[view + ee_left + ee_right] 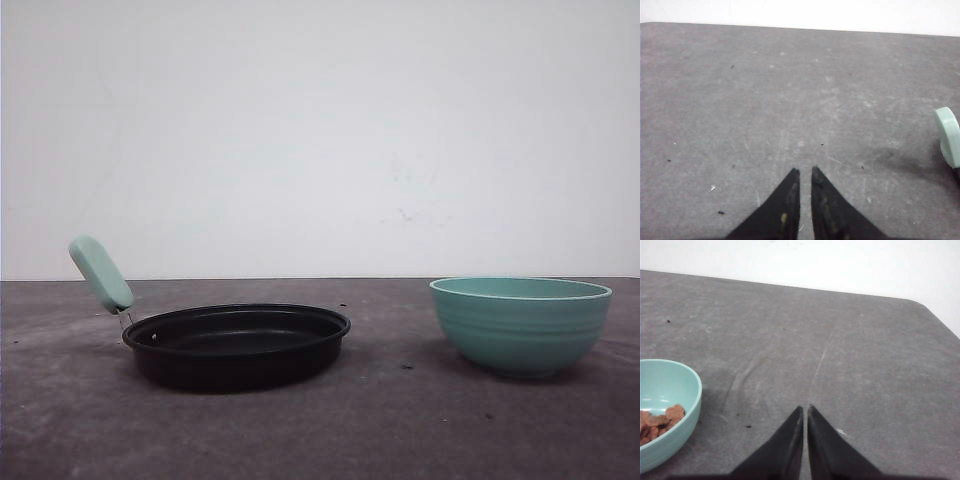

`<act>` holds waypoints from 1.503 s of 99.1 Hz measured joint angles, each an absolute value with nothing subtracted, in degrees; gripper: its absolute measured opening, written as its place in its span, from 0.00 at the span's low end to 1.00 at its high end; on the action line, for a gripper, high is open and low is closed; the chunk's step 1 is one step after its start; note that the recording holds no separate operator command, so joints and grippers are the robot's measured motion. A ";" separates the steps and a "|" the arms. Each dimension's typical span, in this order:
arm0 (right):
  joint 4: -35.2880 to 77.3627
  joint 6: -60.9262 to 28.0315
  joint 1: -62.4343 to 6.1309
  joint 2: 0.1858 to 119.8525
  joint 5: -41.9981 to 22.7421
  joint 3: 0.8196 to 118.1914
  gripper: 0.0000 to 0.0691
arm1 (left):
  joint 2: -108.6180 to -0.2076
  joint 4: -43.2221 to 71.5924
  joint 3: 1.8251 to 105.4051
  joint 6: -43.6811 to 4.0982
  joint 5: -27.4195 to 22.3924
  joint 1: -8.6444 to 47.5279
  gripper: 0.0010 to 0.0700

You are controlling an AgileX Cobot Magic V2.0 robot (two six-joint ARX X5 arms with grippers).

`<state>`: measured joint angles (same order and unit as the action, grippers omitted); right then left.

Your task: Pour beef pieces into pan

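front view shows the pan (pixel 237 345) on the grey worktop (pixel 400 430), well left of the teal bowl (pixel 521 325) holding the beef pieces (pixel 657 423). left end effector (pixel 805 173) and right end effector (pixel 805 410) hover nearly closed, empty.

The front camera sits low, near table (pixel 320 420) level, facing a white wall (pixel 320 130). Each wrist camera looks down and forward along its arm over the tabletop: the left shares the pan (pixel 238 345) handle (pixel 949 136) with the front view, the right the bowl (pixel 667 415).
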<state>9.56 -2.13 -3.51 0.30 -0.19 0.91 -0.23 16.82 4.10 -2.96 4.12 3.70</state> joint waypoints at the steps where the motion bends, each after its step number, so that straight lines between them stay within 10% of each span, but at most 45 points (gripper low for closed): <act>1: 9.56 -2.15 -3.51 0.30 -0.16 0.91 0.02 | -0.23 16.82 4.10 -2.96 4.12 3.70 0.01; 62: 6.68 21.52 -3.53 0.30 6.02 0.91 0.02 | -0.23 16.58 3.99 -16.82 2.79 3.70 0.01; 116: 2.31 18.79 -3.53 0.30 10.50 0.91 0.02 | -0.25 18.55 4.71 -25.58 -3.03 3.70 0.01; 149: 2.46 14.50 -3.53 0.30 10.57 3.29 0.02 | -0.32 20.01 8.71 -22.06 -4.86 3.70 0.01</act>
<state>2.46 14.50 -3.53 0.30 10.57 3.29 -0.32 20.01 8.71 -22.06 -4.86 3.70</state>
